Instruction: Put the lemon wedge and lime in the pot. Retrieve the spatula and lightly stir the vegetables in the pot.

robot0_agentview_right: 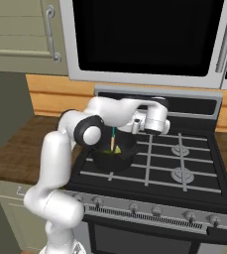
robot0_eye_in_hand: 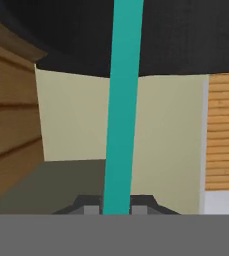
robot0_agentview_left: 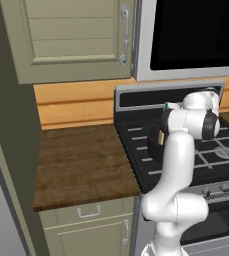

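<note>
On the stove's [robot0_agentview_right: 184, 163] front-left burner sat the pot [robot0_agentview_right: 116, 155], the lemon wedge [robot0_agentview_right: 117, 149] inside. Above it, the gripper [robot0_eye_in_hand: 117, 206] was clamped on the spatula's [robot0_eye_in_hand: 122, 110] teal handle, blade dipped into the pot. The lime was hidden.

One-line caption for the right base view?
Claw holds the spatula blade-down in the pot on the stove, lemon wedge beside it.

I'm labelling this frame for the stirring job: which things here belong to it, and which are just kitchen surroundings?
Part of the job:
spatula, held in the gripper, blade down in the pot
pot on the stove
lemon wedge in the pot

Just surroundings:
stove
wooden counter
microwave
cabinet door
</note>
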